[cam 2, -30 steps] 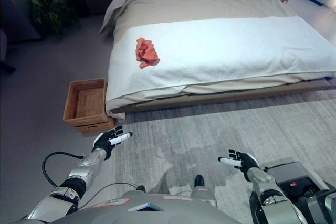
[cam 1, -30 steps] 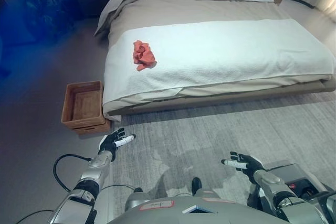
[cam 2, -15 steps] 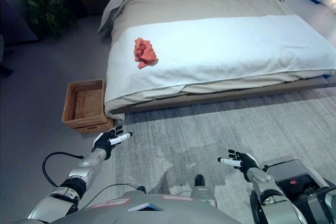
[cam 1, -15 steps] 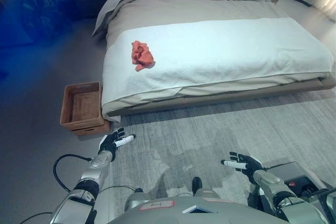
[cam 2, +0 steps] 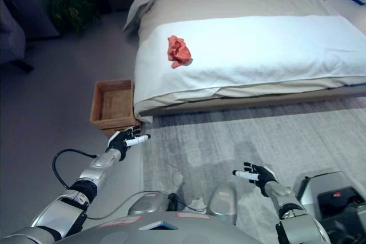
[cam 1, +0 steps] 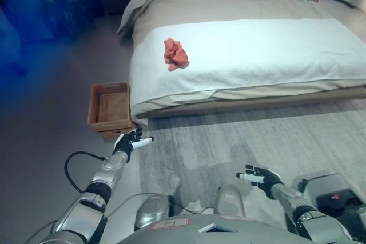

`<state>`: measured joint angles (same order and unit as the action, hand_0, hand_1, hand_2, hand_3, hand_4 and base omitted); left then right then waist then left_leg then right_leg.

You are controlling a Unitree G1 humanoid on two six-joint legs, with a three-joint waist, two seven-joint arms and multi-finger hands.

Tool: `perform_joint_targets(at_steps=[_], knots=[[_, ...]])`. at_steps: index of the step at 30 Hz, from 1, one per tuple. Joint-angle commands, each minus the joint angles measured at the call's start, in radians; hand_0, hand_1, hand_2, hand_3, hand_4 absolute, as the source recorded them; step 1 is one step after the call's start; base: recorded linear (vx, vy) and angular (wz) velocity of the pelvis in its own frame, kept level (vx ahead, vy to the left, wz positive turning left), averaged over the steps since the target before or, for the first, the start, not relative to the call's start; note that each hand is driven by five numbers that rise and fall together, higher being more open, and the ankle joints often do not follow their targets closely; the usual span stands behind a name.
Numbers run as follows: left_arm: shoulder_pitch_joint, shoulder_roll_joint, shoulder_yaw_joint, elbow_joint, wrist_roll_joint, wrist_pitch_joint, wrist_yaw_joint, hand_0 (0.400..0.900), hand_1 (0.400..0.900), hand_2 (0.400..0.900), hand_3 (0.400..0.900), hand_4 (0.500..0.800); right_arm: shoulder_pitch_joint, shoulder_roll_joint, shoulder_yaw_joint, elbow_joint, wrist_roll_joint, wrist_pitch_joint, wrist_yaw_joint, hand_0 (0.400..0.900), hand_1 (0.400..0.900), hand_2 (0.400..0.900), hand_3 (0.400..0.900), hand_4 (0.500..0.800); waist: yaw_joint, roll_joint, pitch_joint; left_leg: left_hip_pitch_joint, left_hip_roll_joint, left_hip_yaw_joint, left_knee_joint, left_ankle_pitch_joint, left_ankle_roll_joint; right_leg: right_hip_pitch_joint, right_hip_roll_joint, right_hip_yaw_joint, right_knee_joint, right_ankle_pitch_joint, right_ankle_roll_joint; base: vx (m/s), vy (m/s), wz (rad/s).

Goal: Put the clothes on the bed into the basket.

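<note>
Clothes [cam 1: 175,54], a crumpled orange-red bundle, lie on the bed [cam 1: 274,50] near its left edge, as before; only the camera has swung, sliding the whole scene rightward. The bed carries a nubbly white blanket over beige sheets. A rectangular woven basket [cam 1: 110,107] sits on the floor against the bed's left corner. Left hand [cam 1: 130,142] hovers just below the basket, right hand [cam 1: 258,176] over the rug [cam 1: 257,141], both with fingers spread, empty.

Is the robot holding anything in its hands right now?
No, nothing is held. The left hand and right hand are both open over the floor. The red cloth lies on the bed, and the basket sits beside it.
</note>
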<state>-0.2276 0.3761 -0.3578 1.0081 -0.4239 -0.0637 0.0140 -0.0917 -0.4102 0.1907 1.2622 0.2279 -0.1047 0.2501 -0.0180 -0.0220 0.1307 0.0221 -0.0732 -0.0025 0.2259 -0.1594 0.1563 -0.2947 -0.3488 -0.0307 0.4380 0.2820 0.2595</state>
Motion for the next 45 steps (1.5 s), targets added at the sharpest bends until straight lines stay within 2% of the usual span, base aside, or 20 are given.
perform_joint_targets(at_steps=[1, 6, 8, 12, 13, 14, 18, 19, 24, 25, 27, 28, 29, 31, 33, 34, 36, 39, 41, 45], knots=[[-0.076, 0.067, 0.081, -0.037, 0.05, -0.081, 0.004, 0.9, 0.9, 0.9, 0.9, 0.8, -0.052, -0.057, -0.027, 0.015, 0.049, -0.044, -0.021, 0.9, 0.9, 0.9, 0.9, 0.8, -0.067, -0.065, -0.03, 0.233, 0.008, -0.036, -0.186, -0.031, -0.142, -0.083, 0.05, 0.001, -0.276, 0.137, -0.023, 0.32, -0.038, 0.17], [-0.081, 0.066, 0.1, -0.056, 0.057, -0.087, 0.013, 0.9, 0.9, 0.9, 0.9, 0.8, -0.038, -0.06, -0.039, 0.013, 0.05, -0.044, -0.026, 0.9, 0.9, 0.9, 0.9, 0.8, -0.099, -0.057, -0.016, 0.295, 0.025, -0.05, -0.198, -0.08, -0.149, -0.108, 0.117, -0.024, -0.464, 0.141, -0.009, 0.26, -0.012, 0.18], [-0.065, 0.069, 0.106, -0.08, 0.064, -0.085, 0.008, 0.9, 0.9, 0.9, 0.9, 0.8, -0.013, -0.065, -0.052, 0.015, 0.049, -0.042, -0.02, 0.9, 0.9, 0.9, 0.9, 0.8, -0.116, -0.064, -0.033, 0.333, 0.028, -0.082, -0.21, -0.107, -0.152, -0.112, 0.144, -0.002, -0.49, 0.131, -0.003, 0.27, -0.029, 0.29], [-0.045, 0.071, 0.107, -0.114, 0.062, -0.079, 0.008, 0.9, 0.9, 0.9, 0.9, 0.8, 0.014, -0.062, -0.068, 0.002, 0.056, -0.04, -0.012, 0.9, 0.9, 0.9, 0.9, 0.8, -0.134, -0.079, -0.059, 0.387, 0.048, -0.126, -0.236, -0.114, -0.171, -0.1, 0.137, 0.035, -0.44, 0.146, -0.001, 0.31, -0.12, 0.48], [-0.042, 0.069, 0.102, -0.115, 0.065, -0.074, 0.009, 0.9, 0.9, 0.9, 0.9, 0.8, 0.034, -0.063, -0.082, -0.006, 0.061, -0.04, -0.011, 0.9, 0.9, 0.9, 0.9, 0.8, -0.144, -0.069, -0.078, 0.414, 0.095, -0.139, -0.247, -0.119, -0.196, -0.099, 0.146, 0.037, -0.404, 0.096, -0.013, 0.22, -0.094, 0.42], [-0.042, 0.069, 0.102, -0.115, 0.065, -0.074, 0.009, 0.9, 0.9, 0.9, 0.9, 0.8, 0.034, -0.063, -0.082, -0.007, 0.061, -0.04, -0.011, 0.9, 0.9, 0.9, 0.9, 0.8, -0.146, -0.068, -0.078, 0.414, 0.097, -0.14, -0.248, -0.119, -0.196, -0.099, 0.146, 0.034, -0.403, 0.094, -0.013, 0.39, -0.198, 0.63], [-0.05, 0.068, 0.1, -0.164, 0.029, -0.083, 0.03, 0.9, 0.9, 0.9, 0.9, 0.8, 0.028, -0.1, -0.079, -0.025, 0.048, -0.045, -0.022, 0.9, 0.9, 0.9, 0.9, 0.8, -0.177, -0.002, -0.102, 0.369, 0.218, -0.148, -0.208, -0.04, -0.257, -0.12, 0.206, -0.027, -0.367, 0.028, -0.051, 0.27, -0.191, 0.38], [-0.05, 0.067, 0.1, -0.164, 0.029, -0.083, 0.031, 0.9, 0.9, 0.9, 0.9, 0.8, 0.028, -0.101, -0.079, -0.025, 0.048, -0.045, -0.022, 0.9, 0.9, 0.9, 0.9, 0.8, -0.182, -0.008, -0.105, 0.363, 0.212, -0.156, -0.213, -0.031, -0.259, -0.126, 0.198, -0.028, -0.365, 0.031, -0.054, 0.19, -0.119, 0.28], [-0.11, 0.053, 0.073, -0.146, -0.001, -0.097, 0.046, 0.9, 0.9, 0.9, 0.9, 0.8, 0.0, -0.133, -0.07, -0.004, 0.06, -0.053, -0.044, 0.9, 0.9, 0.9, 0.9, 0.8, -0.19, 0.022, -0.095, 0.302, 0.276, -0.159, -0.119, 0.173, -0.304, -0.126, 0.253, -0.048, -0.313, -0.039, -0.101, 0.25, -0.167, 0.13], [-0.114, 0.053, 0.069, -0.151, -0.009, -0.097, 0.045, 0.9, 0.9, 0.9, 0.9, 0.8, -0.002, -0.135, -0.064, 0.003, 0.062, -0.054, -0.046, 0.9, 0.9, 0.9, 0.9, 0.8, -0.193, 0.016, -0.104, 0.291, 0.274, -0.177, -0.095, 0.265, -0.312, -0.111, 0.278, -0.043, -0.314, -0.058, -0.127, 0.36, -0.287, -0.21], [-0.114, 0.049, 0.07, -0.142, -0.006, -0.096, 0.048, 0.9, 0.9, 0.9, 0.9, 0.8, 0.001, -0.136, -0.06, 0.007, 0.063, -0.054, -0.047, 0.9, 0.9, 0.9, 0.9, 0.8, -0.185, 0.01, -0.106, 0.261, 0.27, -0.177, 0.013, 0.37, -0.314, -0.072, 0.314, -0.034, -0.314, -0.099, -0.163, 0.3, -0.236, -0.3], [-0.114, 0.049, 0.07, -0.142, -0.006, -0.096, 0.048, 0.9, 0.9, 0.9, 0.9, 0.8, 0.001, -0.136, -0.06, 0.007, 0.063, -0.054, -0.047, 0.9, 0.9, 0.9, 0.9, 0.8, -0.184, 0.01, -0.106, 0.26, 0.27, -0.177, 0.016, 0.368, -0.314, -0.072, 0.314, -0.034, -0.313, -0.099, -0.163, 0.31, -0.316, -0.18], [-0.118, 0.047, 0.067, -0.149, -0.015, -0.091, 0.046, 0.9, 0.9, 0.9, 0.9, 0.8, 0.002, -0.144, -0.055, 0.005, 0.066, -0.053, -0.047, 0.9, 0.9, 0.9, 0.9, 0.8, -0.172, -0.028, -0.097, 0.159, 0.217, -0.168, 0.227, 0.438, -0.305, -0.009, 0.326, 0.0, -0.321, -0.133, -0.206, 0.33, -0.346, -0.08], [-0.14, 0.04, 0.057, -0.145, -0.029, -0.087, 0.048, 0.9, 0.9, 0.9, 0.9, 0.8, 0.001, -0.147, -0.052, 0.005, 0.077, -0.053, -0.058, 0.9, 0.9, 0.9, 0.9, 0.8, -0.153, -0.05, -0.07, 0.06, 0.231, -0.101, 0.354, 0.419, -0.264, 0.063, 0.349, 0.025, -0.327, -0.173, -0.237, 0.33, -0.377, -0.1], [-0.173, 0.024, 0.033, -0.121, -0.041, -0.086, 0.042, 0.9, 0.9, 0.9, 0.9, 0.8, -0.005, -0.147, -0.054, 0.015, 0.092, -0.053, -0.066, 0.9, 0.9, 0.9, 0.9, 0.8, -0.114, -0.069, -0.032, -0.082, 0.215, -0.053, 0.376, 0.306, -0.224, 0.127, 0.358, 0.052, -0.338, -0.194, -0.244, 0.24, -0.187, -0.19], [-0.176, 0.022, 0.024, -0.119, -0.043, -0.09, 0.043, 0.9, 0.9, 0.9, 0.9, 0.8, -0.003, -0.145, -0.056, 0.022, 0.096, -0.052, -0.069, 0.9, 0.9, 0.9, 0.9, 0.8, -0.093, -0.085, -0.021, -0.165, 0.201, -0.031, 0.355, 0.255, -0.209, 0.159, 0.353, 0.064, -0.344, -0.203, -0.242, 0.17, -0.082, -0.13], [-0.177, 0.024, 0.018, -0.108, -0.04, -0.091, 0.045, 0.9, 0.9, 0.9, 0.9, 0.8, -0.004, -0.143, -0.056, 0.026, 0.092, -0.055, -0.073, 0.9, 0.9, 0.9, 0.9, 0.8, -0.076, -0.095, -0.012, -0.232, 0.202, -0.006, 0.304, 0.245, -0.211, 0.18, 0.35, 0.072, -0.345, -0.21, -0.238, 0.19, -0.026, -0.28], [-0.157, 0.034, 0.026, -0.094, -0.044, -0.093, 0.047, 0.9, 0.9, 0.9, 0.9, 0.8, -0.003, -0.136, -0.05, 0.032, 0.072, -0.062, -0.08, 0.9, 0.9, 0.9, 0.9, 0.8, -0.034, -0.08, 0.005, -0.298, 0.249, 0.028, 0.062, 0.322, -0.245, 0.235, 0.367, 0.087, -0.339, -0.241, -0.219, 0.37, 0.077, -0.87], [-0.122, 0.046, 0.058, -0.093, -0.045, -0.095, 0.044, 0.9, 0.9, 0.9, 0.9, 0.8, 0.0, -0.129, -0.038, 0.027, 0.05, -0.07, -0.083, 0.9, 0.9, 0.9, 0.9, 0.8, 0.016, -0.05, 0.009, -0.329, 0.272, 0.004, -0.174, 0.424, -0.264, 0.307, 0.404, 0.126, -0.351, -0.277, -0.215, 0.4, 0.096, -0.98], [-0.084, 0.053, 0.092, -0.099, -0.047, -0.093, 0.039, 0.9, 0.9, 0.9, 0.9, 0.8, 0.005, -0.127, -0.03, 0.029, 0.038, -0.072, -0.081, 0.9, 0.9, 0.9, 0.9, 0.8, 0.041, -0.042, 0.011, -0.333, 0.275, 0.015, -0.289, 0.449, -0.284, 0.367, 0.409, 0.168, -0.335, -0.325, -0.221, 0.26, 0.048, -0.61]])
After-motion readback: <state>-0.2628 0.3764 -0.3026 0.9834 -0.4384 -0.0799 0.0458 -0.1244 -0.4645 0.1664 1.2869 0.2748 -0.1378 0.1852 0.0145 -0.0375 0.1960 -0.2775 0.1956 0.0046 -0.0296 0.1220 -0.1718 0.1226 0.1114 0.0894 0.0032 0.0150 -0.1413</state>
